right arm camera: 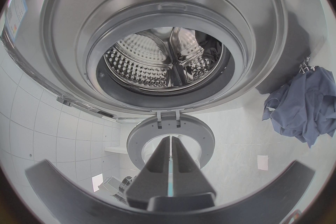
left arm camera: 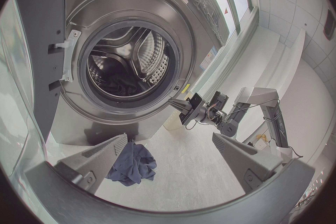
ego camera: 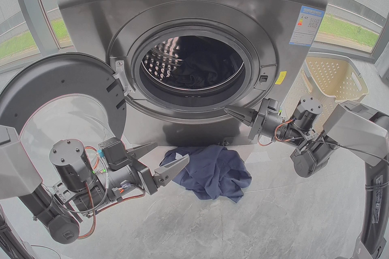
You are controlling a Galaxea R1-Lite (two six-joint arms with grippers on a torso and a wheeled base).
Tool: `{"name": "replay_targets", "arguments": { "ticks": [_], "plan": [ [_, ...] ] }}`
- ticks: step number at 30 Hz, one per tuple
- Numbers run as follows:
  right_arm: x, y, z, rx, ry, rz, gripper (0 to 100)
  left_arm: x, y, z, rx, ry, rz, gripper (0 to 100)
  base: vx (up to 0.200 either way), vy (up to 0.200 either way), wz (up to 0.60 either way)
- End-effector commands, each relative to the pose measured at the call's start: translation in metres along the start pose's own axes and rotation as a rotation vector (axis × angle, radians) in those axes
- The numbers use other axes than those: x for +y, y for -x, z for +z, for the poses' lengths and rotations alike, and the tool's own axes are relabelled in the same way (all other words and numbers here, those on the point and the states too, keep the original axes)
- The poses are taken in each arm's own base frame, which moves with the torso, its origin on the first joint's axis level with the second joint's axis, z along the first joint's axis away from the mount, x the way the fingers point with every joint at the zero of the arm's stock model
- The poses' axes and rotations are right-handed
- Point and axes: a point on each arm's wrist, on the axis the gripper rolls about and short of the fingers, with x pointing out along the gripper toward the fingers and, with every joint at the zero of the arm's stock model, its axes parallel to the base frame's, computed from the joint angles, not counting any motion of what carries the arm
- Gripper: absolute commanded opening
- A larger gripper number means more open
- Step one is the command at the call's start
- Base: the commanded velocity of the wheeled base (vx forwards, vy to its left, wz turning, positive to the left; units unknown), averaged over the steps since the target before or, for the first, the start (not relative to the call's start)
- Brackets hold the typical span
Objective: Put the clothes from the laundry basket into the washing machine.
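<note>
Floor (ego camera: pixel 263 223) grey tile (blue garment (ego camera: pixel 212 170) on it) | left hand (ego camera: pixel 171 151) spread | right hand (ego camera: pixel 233 111) pressed together

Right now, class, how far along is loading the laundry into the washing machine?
Done: dark clothes lie in the drum, and the laundry basket looks empty. In hand: nothing; the left gripper is open, the right gripper shut and empty. Left: the blue garment on the floor.
</note>
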Motion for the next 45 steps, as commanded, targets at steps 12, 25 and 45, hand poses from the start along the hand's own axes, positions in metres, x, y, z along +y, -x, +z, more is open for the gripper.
{"name": "replay_targets", "arguments": {
  "ticks": [12,25,45],
  "plan": [
    [-0.131,0.003,0.006,0.12,0.274,-0.578,100,-0.007,0.009,0.007,-0.024,-0.008,-0.015,100,0.0,0.0,0.0],
    [-0.187,0.0,0.026,0.187,0.244,-0.752,100,-0.009,0.017,0.011,-0.036,-0.008,-0.012,100,0.0,0.0,0.0],
    [-0.257,0.035,0.036,0.255,0.27,-0.976,100,-0.01,0.016,0.009,-0.028,-0.005,-0.016,100,0.0,0.0,0.0]
  ]
}}
